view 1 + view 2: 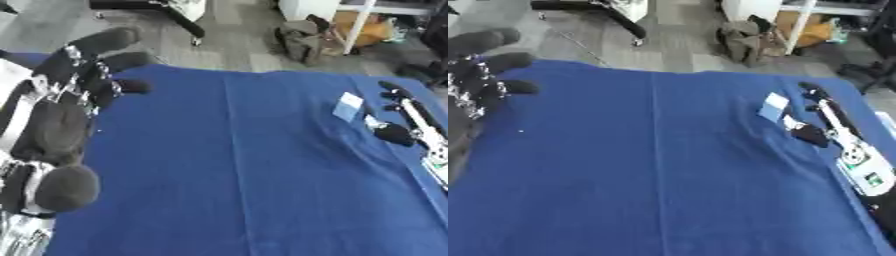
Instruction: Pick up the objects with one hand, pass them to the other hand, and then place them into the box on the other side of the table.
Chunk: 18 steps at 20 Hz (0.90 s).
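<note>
Left eye: left hand (66, 107) raised at the table's (245, 165) left edge, fingers spread, empty. Right hand (407, 117) low at the right edge, fingers straight, fingertips beside a small pale box (347, 106) lying on the cloth.

Right eye: same box (773, 107) just left of the right hand (829, 120), touching or not unclear.
</note>
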Each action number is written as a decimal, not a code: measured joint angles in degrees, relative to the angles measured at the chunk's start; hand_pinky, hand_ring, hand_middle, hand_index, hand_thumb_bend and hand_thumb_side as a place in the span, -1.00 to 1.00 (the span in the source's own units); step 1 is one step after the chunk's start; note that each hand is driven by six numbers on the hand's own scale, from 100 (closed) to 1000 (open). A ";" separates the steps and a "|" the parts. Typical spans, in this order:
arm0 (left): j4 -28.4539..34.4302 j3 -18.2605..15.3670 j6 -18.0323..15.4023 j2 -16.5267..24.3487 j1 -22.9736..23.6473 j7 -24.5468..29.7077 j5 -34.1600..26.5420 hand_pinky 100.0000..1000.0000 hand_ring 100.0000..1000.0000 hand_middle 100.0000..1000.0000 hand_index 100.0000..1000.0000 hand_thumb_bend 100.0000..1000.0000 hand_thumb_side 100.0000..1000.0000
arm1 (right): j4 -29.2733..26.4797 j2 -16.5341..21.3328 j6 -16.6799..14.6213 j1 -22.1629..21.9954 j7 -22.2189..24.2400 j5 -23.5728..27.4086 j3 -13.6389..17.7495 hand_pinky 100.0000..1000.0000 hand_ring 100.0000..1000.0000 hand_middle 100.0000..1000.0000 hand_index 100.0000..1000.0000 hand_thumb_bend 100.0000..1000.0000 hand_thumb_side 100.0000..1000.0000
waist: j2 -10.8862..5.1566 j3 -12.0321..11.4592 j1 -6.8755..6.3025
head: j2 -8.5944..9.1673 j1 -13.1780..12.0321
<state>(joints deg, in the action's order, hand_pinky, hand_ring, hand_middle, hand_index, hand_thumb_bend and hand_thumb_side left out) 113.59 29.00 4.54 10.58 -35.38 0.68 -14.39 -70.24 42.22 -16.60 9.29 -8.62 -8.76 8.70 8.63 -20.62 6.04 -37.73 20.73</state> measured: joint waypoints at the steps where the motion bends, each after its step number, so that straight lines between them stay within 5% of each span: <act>1: 0.00 0.10 0.13 -0.01 -0.16 0.26 -0.15 0.43 0.60 0.62 0.61 1.00 0.05 | 0.50 0.00 -0.08 0.15 0.18 0.11 -0.01 0.58 0.85 1.00 1.00 -1.00 -0.29 | 0.00 -0.21 0.28 | 0.10 0.28; 8: 0.00 0.52 0.48 0.00 -0.52 1.24 -1.03 0.42 0.59 0.62 0.61 1.00 0.05 | 4.55 -0.05 0.17 -0.05 0.63 0.52 -0.11 0.58 0.84 1.00 1.00 -1.00 -0.16 | 0.01 -1.19 0.78 | 0.12 2.16; 18: 0.00 0.76 0.48 0.60 -0.70 1.83 -1.19 0.42 0.58 0.61 0.61 1.00 0.06 | 8.56 -0.13 2.22 -1.03 -2.56 -2.01 0.25 0.58 0.83 1.00 1.00 -1.00 -0.31 | 0.38 -1.90 1.42 | 0.06 3.15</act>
<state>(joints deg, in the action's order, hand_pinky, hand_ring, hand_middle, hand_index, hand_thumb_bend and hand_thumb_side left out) 113.59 29.76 5.01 11.18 -36.08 2.51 -15.58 -61.68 42.09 -14.39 8.26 -11.18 -10.77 8.95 9.01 -22.52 7.46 -37.67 23.88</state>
